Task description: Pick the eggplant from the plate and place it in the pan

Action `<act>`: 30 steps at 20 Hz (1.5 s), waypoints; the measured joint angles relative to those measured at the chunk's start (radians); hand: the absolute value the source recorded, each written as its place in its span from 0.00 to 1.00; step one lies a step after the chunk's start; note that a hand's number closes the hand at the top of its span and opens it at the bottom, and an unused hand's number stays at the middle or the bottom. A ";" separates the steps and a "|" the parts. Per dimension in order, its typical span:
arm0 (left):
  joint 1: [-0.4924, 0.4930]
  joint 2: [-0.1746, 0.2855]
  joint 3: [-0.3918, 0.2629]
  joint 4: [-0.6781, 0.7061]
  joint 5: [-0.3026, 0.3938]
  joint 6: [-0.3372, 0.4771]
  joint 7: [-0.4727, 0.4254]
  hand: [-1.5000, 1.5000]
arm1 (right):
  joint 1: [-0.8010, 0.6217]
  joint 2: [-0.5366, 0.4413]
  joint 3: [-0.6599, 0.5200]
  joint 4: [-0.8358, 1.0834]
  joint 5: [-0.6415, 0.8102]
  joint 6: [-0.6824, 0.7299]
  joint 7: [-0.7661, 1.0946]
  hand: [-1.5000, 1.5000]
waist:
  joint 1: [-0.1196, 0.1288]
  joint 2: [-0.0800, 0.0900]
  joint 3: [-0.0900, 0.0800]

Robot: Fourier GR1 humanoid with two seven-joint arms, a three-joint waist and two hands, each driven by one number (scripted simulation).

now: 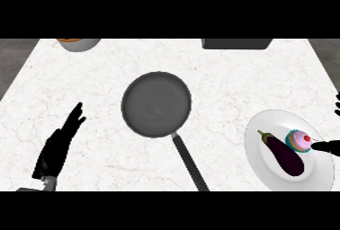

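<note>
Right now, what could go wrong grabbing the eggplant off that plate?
The cupcake sits close beside the eggplant, on the side toward the right hand, so reaching in could knock it. The pan has its handle angled toward the near edge of the counter, so a low carry might clip it.

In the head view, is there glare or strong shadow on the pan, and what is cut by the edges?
Head view: even light, no glare on the pan, no strong shadow on the counter; the pan's handle, the right hand and the far bowl are cut by the edges.
</note>
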 measured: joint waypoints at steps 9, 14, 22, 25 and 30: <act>0.008 0.001 0.004 -0.031 -0.016 -0.008 0.010 0.50 | -0.145 -0.192 0.108 0.105 0.133 0.327 -0.037 0.00 | 0.013 0.003 0.000; 0.031 0.016 0.023 -0.069 -0.014 -0.025 0.029 0.50 | -0.254 -0.176 0.171 0.123 0.153 0.482 0.005 0.00 | 0.011 0.002 -0.001; 0.052 -0.003 0.047 -0.074 -0.030 -0.044 0.019 0.50 | -0.394 -0.076 0.230 0.140 0.219 0.582 0.176 0.00 | 0.001 0.001 -0.001; 0.052 -0.019 0.042 -0.098 -0.050 -0.034 0.050 0.50 | -0.442 -0.030 0.250 0.157 0.236 0.622 0.240 0.00 | 0.000 0.001 -0.001; 0.044 -0.033 0.057 -0.076 -0.062 -0.044 0.041 0.50 | -0.495 0.022 0.290 0.162 0.286 0.684 0.320 0.00 | -0.004 0.001 -0.001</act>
